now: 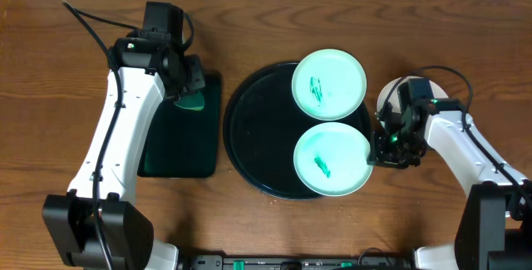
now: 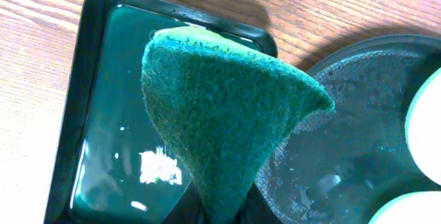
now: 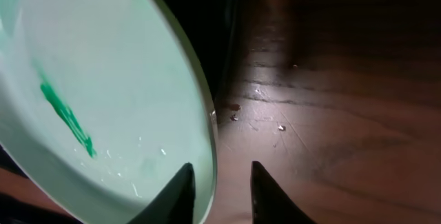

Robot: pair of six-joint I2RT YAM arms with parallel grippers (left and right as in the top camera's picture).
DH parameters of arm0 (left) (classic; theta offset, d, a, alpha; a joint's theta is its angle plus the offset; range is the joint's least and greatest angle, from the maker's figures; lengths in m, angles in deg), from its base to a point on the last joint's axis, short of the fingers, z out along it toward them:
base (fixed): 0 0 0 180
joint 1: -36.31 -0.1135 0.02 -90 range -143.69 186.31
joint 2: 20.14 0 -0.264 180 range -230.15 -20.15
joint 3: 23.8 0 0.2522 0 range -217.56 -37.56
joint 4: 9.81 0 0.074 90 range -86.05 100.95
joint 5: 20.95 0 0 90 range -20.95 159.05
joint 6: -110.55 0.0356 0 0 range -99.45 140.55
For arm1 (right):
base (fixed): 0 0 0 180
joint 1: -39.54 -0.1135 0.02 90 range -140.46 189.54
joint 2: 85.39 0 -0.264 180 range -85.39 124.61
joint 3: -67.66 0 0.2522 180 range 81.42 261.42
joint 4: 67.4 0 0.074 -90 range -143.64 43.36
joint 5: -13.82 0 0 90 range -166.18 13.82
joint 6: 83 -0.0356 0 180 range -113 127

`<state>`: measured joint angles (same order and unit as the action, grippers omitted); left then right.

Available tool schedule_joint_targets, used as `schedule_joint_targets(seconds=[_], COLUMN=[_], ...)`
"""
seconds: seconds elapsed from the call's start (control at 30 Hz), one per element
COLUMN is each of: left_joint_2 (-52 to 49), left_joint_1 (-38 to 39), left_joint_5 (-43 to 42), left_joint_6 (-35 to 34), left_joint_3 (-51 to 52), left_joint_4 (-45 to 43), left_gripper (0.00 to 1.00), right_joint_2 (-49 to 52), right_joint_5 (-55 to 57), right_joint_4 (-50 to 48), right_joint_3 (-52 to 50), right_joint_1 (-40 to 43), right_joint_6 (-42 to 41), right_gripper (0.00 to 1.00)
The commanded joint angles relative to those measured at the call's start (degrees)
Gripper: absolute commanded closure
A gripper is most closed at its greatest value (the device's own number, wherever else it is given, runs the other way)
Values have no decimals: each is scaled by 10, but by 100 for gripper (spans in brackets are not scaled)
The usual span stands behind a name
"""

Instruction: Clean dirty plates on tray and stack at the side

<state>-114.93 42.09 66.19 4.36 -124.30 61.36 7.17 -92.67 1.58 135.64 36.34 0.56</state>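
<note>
Two pale mint-green plates with teal smears lie on the right side of the large round black tray (image 1: 249,129): a far one (image 1: 329,83) and a near one (image 1: 332,159). A white bowl (image 1: 386,100) lies on the table to the right of the tray, mostly hidden under my right arm. My right gripper (image 1: 382,141) is open. Its fingers (image 3: 220,182) straddle the right rim of the near mint plate (image 3: 103,79), one finger over the plate and one outside it. My left gripper (image 1: 191,87) is shut on a dark green scouring sponge (image 2: 227,107).
A smaller rectangular black tray (image 1: 179,137) holding a shallow film of liquid lies left of the round tray, under the sponge; its rim shows in the left wrist view (image 2: 76,114). The round tray's wet floor (image 2: 358,134) is beside it. Wooden table all around.
</note>
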Motion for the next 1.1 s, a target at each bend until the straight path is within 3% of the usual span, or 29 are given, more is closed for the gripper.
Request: schedule_joint_targets(seconds=[0.0,0.23,0.33,0.67,1.07], left_joint_2=[3,3,3,3,3], left_joint_1=[-2,-2,-2,-2,2], left_joint_5=[5,5,5,2,-56], left_joint_6=[11,11,11,10,-7], left_joint_3=[3,3,3,3,3], left_joint_4=[0,3,4,4,5], left_gripper=[93,93,93,93,93], right_joint_2=[1,1,1,1,52], right_joint_5=[-20,-20,-18,-22,64], right_joint_4=[-15,-40,-52,-166,-301], right_joint_3=[-2,-15,-19,-16,-15], right_joint_1=[-4,-52,-97,-176,-246], right_joint_6=[3,0,-31,-188,-355], right_gripper=[83,86,99,99,99])
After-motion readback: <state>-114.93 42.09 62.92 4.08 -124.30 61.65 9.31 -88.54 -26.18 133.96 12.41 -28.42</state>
